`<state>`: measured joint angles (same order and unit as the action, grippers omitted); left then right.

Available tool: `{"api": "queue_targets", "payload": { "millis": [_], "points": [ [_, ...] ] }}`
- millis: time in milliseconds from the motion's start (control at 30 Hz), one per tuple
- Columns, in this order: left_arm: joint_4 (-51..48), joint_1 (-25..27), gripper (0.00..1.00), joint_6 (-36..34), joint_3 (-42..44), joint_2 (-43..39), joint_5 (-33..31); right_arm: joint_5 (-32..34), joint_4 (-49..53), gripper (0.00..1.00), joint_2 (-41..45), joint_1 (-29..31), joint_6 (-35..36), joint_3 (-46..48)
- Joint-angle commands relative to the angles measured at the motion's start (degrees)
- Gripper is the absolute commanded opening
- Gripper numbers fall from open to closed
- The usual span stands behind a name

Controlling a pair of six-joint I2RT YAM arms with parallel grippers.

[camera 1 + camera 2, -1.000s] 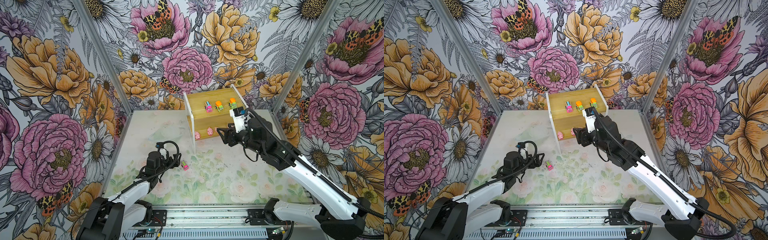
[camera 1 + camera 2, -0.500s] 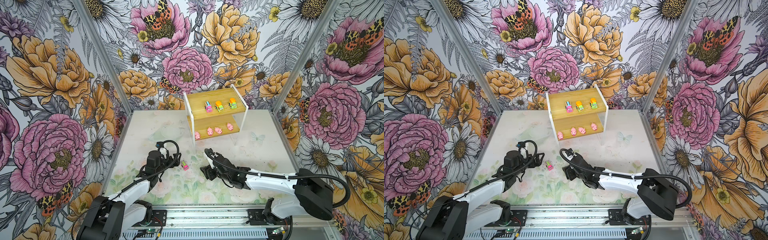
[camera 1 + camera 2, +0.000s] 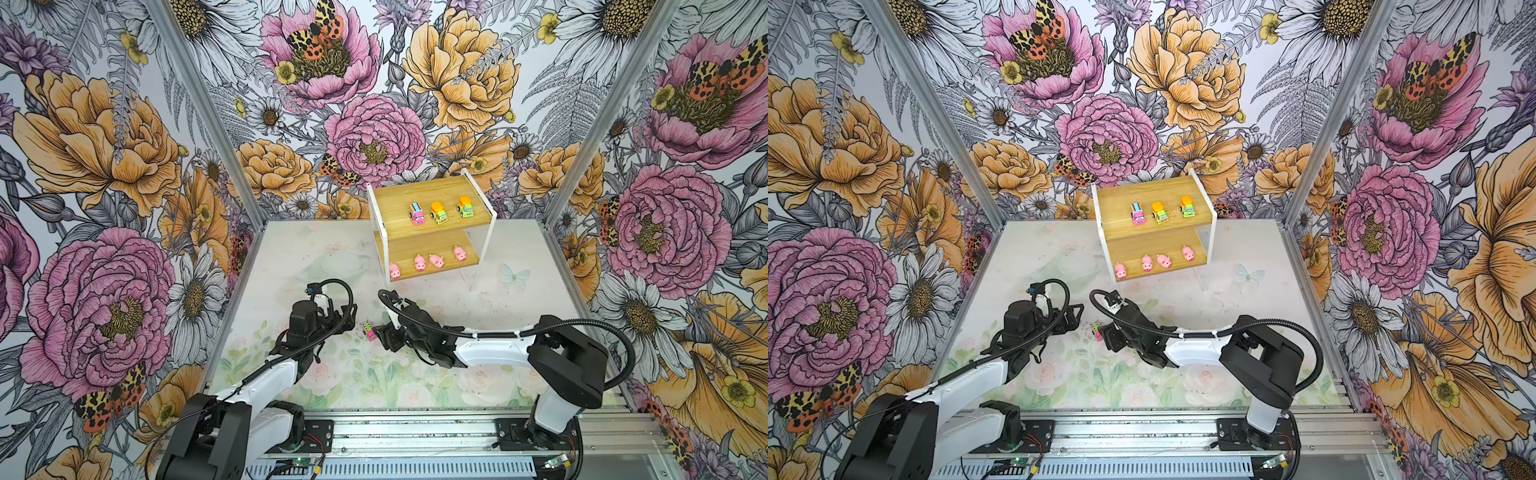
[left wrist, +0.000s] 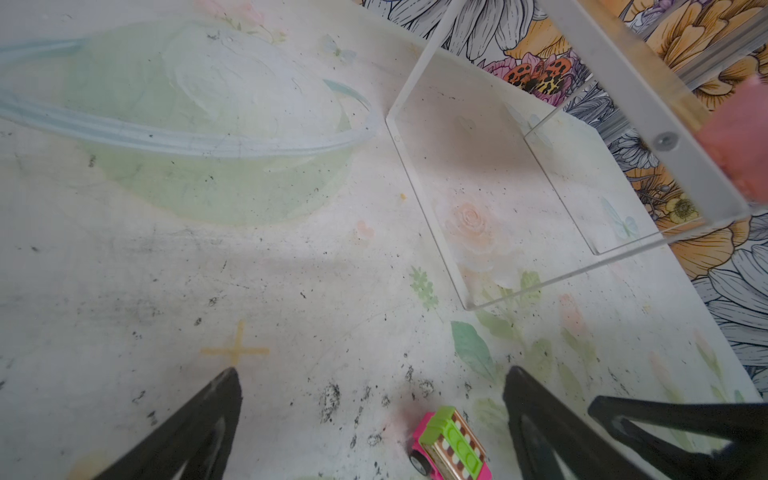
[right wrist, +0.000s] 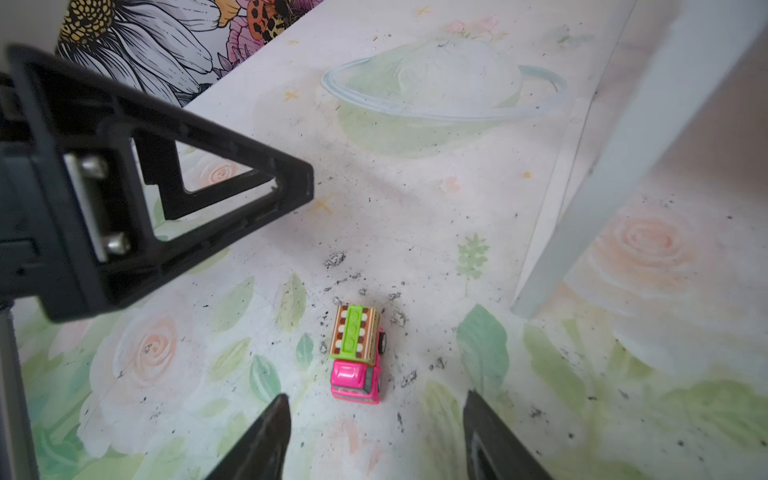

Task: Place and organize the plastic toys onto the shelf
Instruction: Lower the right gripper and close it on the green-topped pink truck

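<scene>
Right wrist view, entry one: pink car with striped top [image 5: 356, 353], upright on its wheels on the table mat [image 5: 415, 208], well short of the shelf [image 3: 395, 199]. Its cab end lies right at the gap of my right gripper [image 5: 376, 401], whose jaws stand apart with nothing held.

Entry two: left gripper [image 4: 372, 372], jaws likewise apart and empty. In both top views it sits across the car from the right one.

Entry three: the shelf's upper board carries a shelved pink car [image 3: 417, 214] and two green-yellow cars [image 3: 438, 212]. The lower board carries four pink pigs [image 3: 419, 262].

Handling note, my judgement: I take the car with the right gripper. I ease forward until the fingers flank the body rather than the wheels, then close across its narrow width. I keep the left arm out of the way. The free place looks to be the upper board's left end in the top views, beside the shelved pink car.
</scene>
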<state>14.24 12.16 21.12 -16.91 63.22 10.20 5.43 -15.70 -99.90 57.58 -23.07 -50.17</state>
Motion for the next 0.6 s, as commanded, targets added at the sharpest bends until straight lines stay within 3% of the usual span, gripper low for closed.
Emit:
{"api": "queue_targets", "payload": {
  "millis": [0, 567],
  "points": [
    [-0.53, -0.80, 0.99, 1.20, -0.42, -0.91, 1.36, -1.29, -2.18, 0.66, -2.89, 0.51, 0.07, -3.12],
    [1.01, -1.70, 0.99, 1.46, -0.23, 0.25, 2.45, -3.59, -1.63, 0.63, -12.39, 0.65, -0.92, -8.54]
  ]
}}
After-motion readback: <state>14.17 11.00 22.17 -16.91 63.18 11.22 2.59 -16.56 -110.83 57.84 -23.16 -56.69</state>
